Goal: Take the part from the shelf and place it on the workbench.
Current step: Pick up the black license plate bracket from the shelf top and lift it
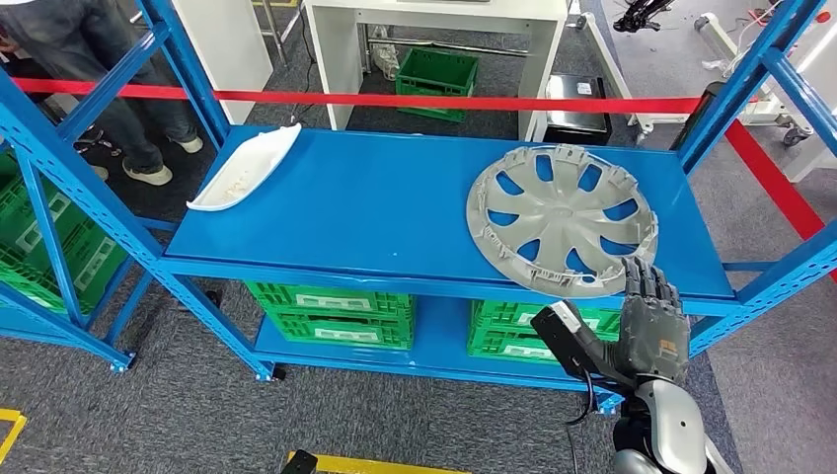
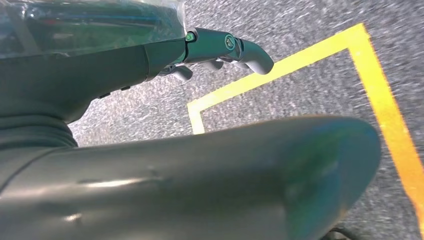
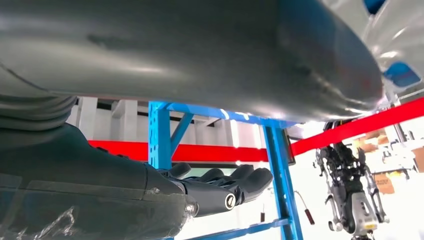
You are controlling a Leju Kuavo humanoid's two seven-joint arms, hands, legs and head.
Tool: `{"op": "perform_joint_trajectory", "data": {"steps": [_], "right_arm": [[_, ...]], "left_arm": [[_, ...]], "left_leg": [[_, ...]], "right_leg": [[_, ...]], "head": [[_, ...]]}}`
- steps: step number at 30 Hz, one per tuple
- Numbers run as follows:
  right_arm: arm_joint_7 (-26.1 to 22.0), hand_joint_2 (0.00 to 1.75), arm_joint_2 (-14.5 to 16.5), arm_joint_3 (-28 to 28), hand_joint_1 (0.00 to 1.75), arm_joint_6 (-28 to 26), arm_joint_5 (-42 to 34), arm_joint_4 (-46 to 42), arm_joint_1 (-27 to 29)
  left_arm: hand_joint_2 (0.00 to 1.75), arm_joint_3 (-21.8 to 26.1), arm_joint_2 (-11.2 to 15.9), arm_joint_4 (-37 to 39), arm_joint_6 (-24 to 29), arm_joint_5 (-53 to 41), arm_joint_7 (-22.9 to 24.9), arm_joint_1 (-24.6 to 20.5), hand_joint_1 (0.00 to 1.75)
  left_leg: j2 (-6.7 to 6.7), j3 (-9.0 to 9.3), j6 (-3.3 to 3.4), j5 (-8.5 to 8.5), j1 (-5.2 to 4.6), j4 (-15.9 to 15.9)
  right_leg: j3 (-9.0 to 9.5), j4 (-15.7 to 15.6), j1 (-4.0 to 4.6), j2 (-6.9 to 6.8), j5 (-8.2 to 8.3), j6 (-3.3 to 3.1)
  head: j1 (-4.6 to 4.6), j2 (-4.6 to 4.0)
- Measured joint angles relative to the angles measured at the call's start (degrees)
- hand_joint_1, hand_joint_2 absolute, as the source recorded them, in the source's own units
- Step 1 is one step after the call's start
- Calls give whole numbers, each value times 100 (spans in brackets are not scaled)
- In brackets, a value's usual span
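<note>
Hubcap, a light, stiff, brittle-looking plastic disc best gripped at its overhanging rim, lies at the blue shelf's four o'clock as the right hand reaches up, fingers apart, empty.

Open blue shelf top between white trim piece and wheel cover; upright post flanks the right.

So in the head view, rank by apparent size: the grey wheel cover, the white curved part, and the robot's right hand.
1. Grey plastic wheel cover, largest.
2. Right hand, nearest the camera.
3. White curved plastic part, smallest.
</note>
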Motion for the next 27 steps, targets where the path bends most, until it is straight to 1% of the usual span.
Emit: {"op": "perform_joint_trajectory", "data": {"steps": [1, 2, 4, 5, 6, 7, 8, 9, 10, 11, 12, 13, 14, 15, 16, 17, 19, 20, 21, 22, 23, 24, 25, 26, 27], "right_arm": [[0, 0, 0, -2, 0, 2, -2, 0, -5], [0, 0, 0, -3, 0, 4, -3, 0, -7], [-1, 0, 3, -7, 0, 5, -3, -2, -8], [-1, 0, 4, -8, 0, 4, -4, -3, -9], [-2, 0, 6, -9, 0, 4, -5, -4, -10], [-2, 0, 7, -9, 0, 4, -9, -4, -9], [-2, 0, 7, -8, 0, 5, -14, -3, -7], [-2, 0, 7, -6, 0, 5, -18, -3, -3], [-2, 0, 7, -4, 0, 5, -22, -2, -1], [-2, 0, 7, -4, 0, 5, -24, -2, 1], [-2, 0, 7, -6, 0, 5, -25, -2, 1], [-2, 0, 7, -8, 0, 5, -25, -2, 0], [-2, 0, 7, -8, 0, 4, -26, -1, -4], [-2, 0, 7, -9, 0, 5, -27, 0, -5], [-2, 0, 6, -12, 0, 6, -30, 2, -4], [-2, 0, 6, -16, 0, 7, -33, 3, -3], [-2, 0, 5, -29, 0, 8, -38, 1, -5], [-2, 0, 1, -36, 0, 7, -38, -1, -15], [-2, 0, -4, -42, 0, 6, -38, -2, -25], [-2, 0, -10, -46, 0, 6, -38, -1, -27], [-2, 0, -15, -46, 0, 7, -39, 2, -23], [-2, 0, -17, -44, 0, 8, -42, 7, -10], [-2, 0, -17, -43, 0, 9, -45, 14, 3], [-2, 0, -19, -42, 0, 9, -50, 21, 9], [-2, 0, -21, -43, 0, 10, -54, 27, 10]], "left_arm": [[0, 0, -3, 0, 1, 1, 0, -2, 0], [0, 0, -6, 0, 3, 1, 0, -5, 0], [0, 0, -9, 0, 7, 2, 0, -6, 0], [0, 0, -9, 0, 9, 3, 0, -9, 0], [0, 0, -9, 0, 11, 3, 0, -11, 0], [0, 0, -12, 0, 11, 4, 1, -9, 0], [0, 0, -14, 0, 10, 5, 2, -4, 0], [0, 0, -16, 0, 10, 7, 4, 4, 0], [0, 0, -17, 0, 9, 8, 6, 11, 0], [0, 0, -17, 0, 9, 8, 8, 16, 0], [0, 0, -16, 0, 9, 9, 9, 17, 0], [0, 0, -15, 0, 10, 9, 9, 17, 0], [0, 0, -11, 0, 10, 9, 9, 16, 0], [0, 0, -10, 0, 11, 9, 9, 14, 0], [0, 0, -9, 0, 11, 9, 9, 12, 0], [0, 0, -9, 0, 12, 9, 10, 11, 0], [0, 0, -23, 0, 13, 9, 8, 12, 0], [0, 1, -29, 0, 14, 8, 7, 12, 0], [0, 1, -36, 0, 15, 8, 4, 10, 0], [0, 2, -40, 0, 15, 7, 3, 8, 0], [0, 2, -42, 0, 13, 7, 2, 8, 0], [0, 2, -45, 0, 11, 7, 1, 10, 0], [0, 1, -49, 0, 10, 7, 1, 15, 0], [0, 1, -51, 0, 9, 7, 0, 18, 0], [0, 1, -52, 0, 9, 7, 0, 20, 0]], "left_leg": [[0, 10, -34, -22, -7, 1], [4, 19, -66, -38, -9, 0], [17, 25, -122, -103, 1, 31], [23, -16, -150, -181, 5, 150], [25, -120, -177, -303, 10, 389], [27, -293, -202, -450, 16, 749], [27, -505, -220, -590, 23, 1149], [27, -701, -230, -664, 28, 1476], [27, -827, -231, -630, 29, 1631], [27, -848, -220, -474, 28, 1558], [27, -779, -196, -228, 26, 1291], [26, -661, -157, 26, 16, 928], [26, -547, -112, 215, 0, 612], [27, -446, -68, 305, -20, 373], [29, -389, -29, 300, -39, 241], [30, -364, -3, 260, -51, 195], [30, -323, 36, 224, -34, 88], [29, -304, 54, 230, -16, 51], [29, -279, 72, 234, 3, 16], [27, -259, 89, 229, 12, 2], [27, -248, 104, 215, 14, 1], [27, -234, 112, 198, 12, 2], [27, -212, 115, 177, 10, 3], [26, -182, 111, 152, 9, 4], [23, -138, 101, 121, 10, 4]], "right_leg": [[52, -91, 13, 3, -28, -35], [65, -121, 23, 8, -58, -69], [98, -141, 7, 13, -84, -145], [131, -159, -7, 9, -95, -179], [169, -176, -21, 3, -108, -211], [200, -180, -19, -2, -130, -235], [223, -180, -16, -3, -151, -251], [246, -178, -12, 1, -174, -258], [273, -175, -8, 8, -199, -258], [307, -171, -4, 16, -226, -254], [351, -167, 1, 23, -257, -246], [395, -165, 4, 26, -290, -234], [426, -160, 16, 27, -320, -216], [438, -158, 20, 28, -339, -190], [430, -157, 21, 28, -351, -161], [413, -161, 24, 25, -350, -127], [400, -162, 21, 16, -369, -58], [364, -79, 20, 11, -420, -27], [273, 114, 16, 10, -520, 0], [109, 423, 5, 9, -655, 20], [-113, 808, -3, 9, -798, 36], [-334, 1159, -9, 9, -891, 50], [-493, 1362, -11, 9, -882, 60], [-557, 1369, -12, 9, -766, 62], [-504, 1148, -12, 7, -541, 56]], "head": [[-2, 0], [-7, 0], [-22, 0], [-37, 0], [-55, 0], [-72, 0], [-85, 0], [-90, 0], [-95, 0], [-101, 0], [-108, 0], [-115, 0], [-113, 0], [-115, 0], [-119, 0], [-121, 0], [-134, 0], [-120, 0], [-99, 0], [-73, 0], [-49, 0], [-35, 0], [-28, 0], [-25, 0], [-20, 0]]}}
